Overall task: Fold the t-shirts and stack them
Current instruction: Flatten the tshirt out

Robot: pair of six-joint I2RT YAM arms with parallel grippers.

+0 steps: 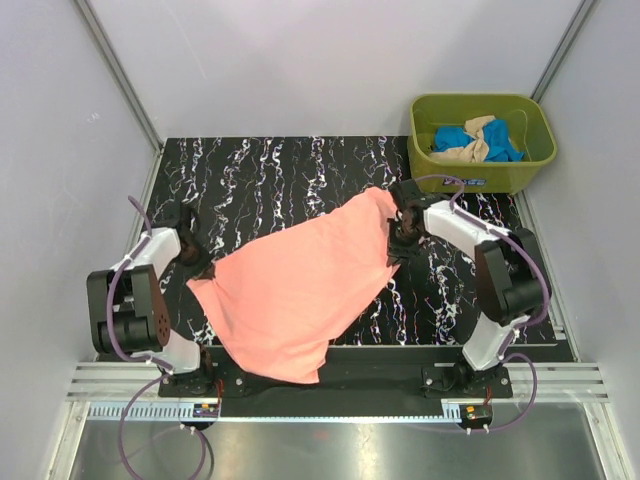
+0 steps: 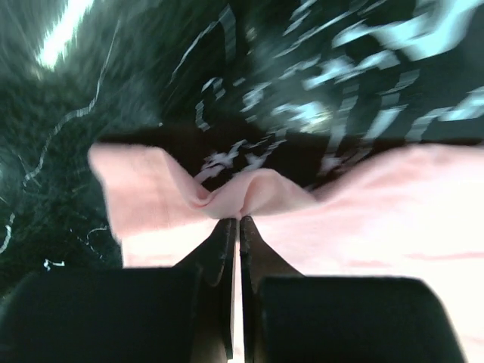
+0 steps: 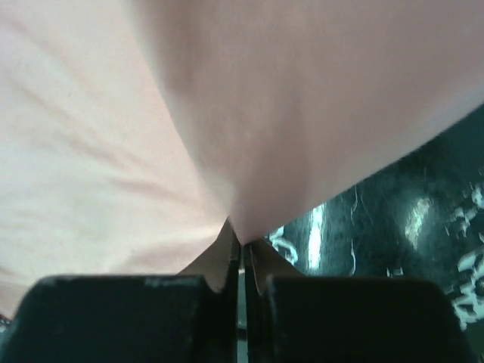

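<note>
My left claw (image 2: 236,221) and right claw (image 3: 243,246) each pinch tight an edge of the salmon-pink t-shirt (image 1: 300,285), which spreads between them over the bench (image 1: 260,170), near-left of the green tub (image 1: 480,172) (a blue tee (image 1: 505,148) and a tan tee (image 1: 468,152) lie inside it).

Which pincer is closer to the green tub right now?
Right. The right pincer grips the pink shirt close by the tub's near left corner; the left pincer grips the shirt's other end, far across the table.
</note>
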